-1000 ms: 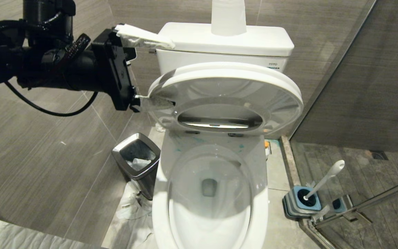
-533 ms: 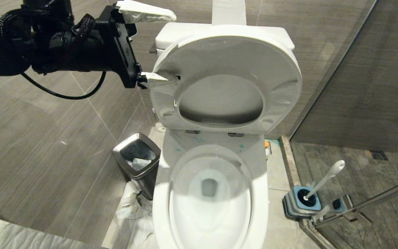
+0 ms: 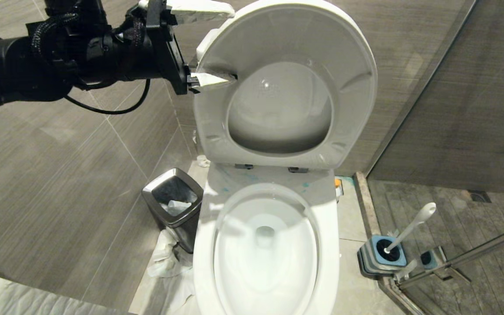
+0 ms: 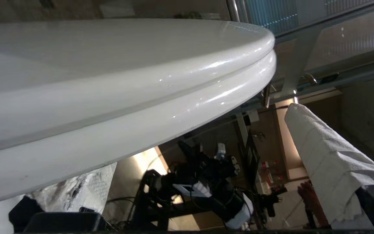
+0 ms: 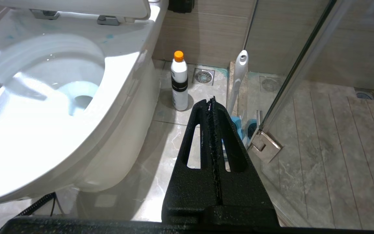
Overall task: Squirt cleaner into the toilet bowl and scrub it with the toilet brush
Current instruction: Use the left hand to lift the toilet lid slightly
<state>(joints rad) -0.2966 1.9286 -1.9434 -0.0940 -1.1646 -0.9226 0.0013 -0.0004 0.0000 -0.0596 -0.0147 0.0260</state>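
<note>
Toilet bowl [image 3: 328,245] uncovered, bin [image 3: 173,203] beside, left pincer [image 3: 206,43] spread wide astride raised seat [image 3: 352,87], right pincer [image 5: 211,104] together.

place: bathroom | signs: white toilet [image 3: 265,245] with raised lid, tiled walls, glass shower door [image 3: 453,87], floor drain [image 5: 203,76], small bin [image 3: 173,197]

One toilet bowl [image 3: 265,245], one toilet brush [image 3: 411,227], one bin [image 3: 173,203], one bottle [image 5: 179,83]
</note>
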